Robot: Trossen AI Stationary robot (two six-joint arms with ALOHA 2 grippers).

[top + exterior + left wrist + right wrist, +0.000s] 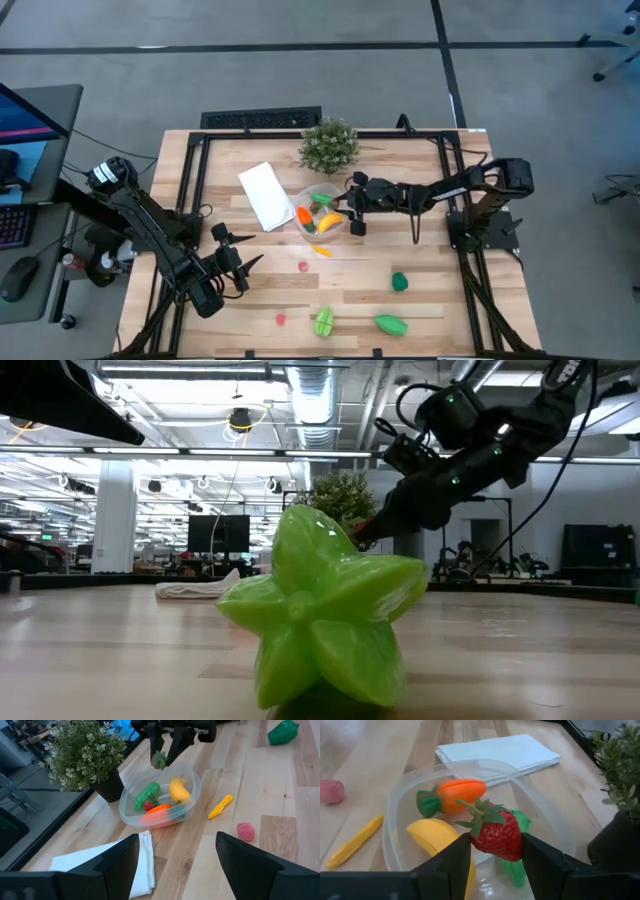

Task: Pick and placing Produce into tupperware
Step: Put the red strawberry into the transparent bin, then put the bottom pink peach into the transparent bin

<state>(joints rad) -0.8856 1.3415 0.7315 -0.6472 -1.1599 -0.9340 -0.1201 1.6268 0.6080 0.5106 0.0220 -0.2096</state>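
Strawberry (496,835) in transit: I am holding the toy fruit clamped between the right gripper's (495,851) two fingers, stalk and leaves sticking up, directly above the open tupperware (303,198), which is sitting toward the desk's far edge, just in front of the potted plant (329,145) and beside the white folded cloth (266,195). Already lying in the bowl are a carrot (451,801), a banana (436,834) and a green piece (146,795).

To do this step well, I am judging that the release should come only once the berry is low and over the bowl's middle; dropped from this height it is likely to bounce off the banana and over the rim. The clear wall is light, so I am keeping the fingers off it to avoid shoving the container toward the plant.

The left gripper (238,262) is waiting near the desk's front-left corner, fingers spread wide and holding nothing.

Still outside the bowl: a thin yellow piece (220,806) just beside it, a small pink piece (245,831), a green pepper (400,282), and more pieces along the front edge, including a green star-shaped fruit (320,605).
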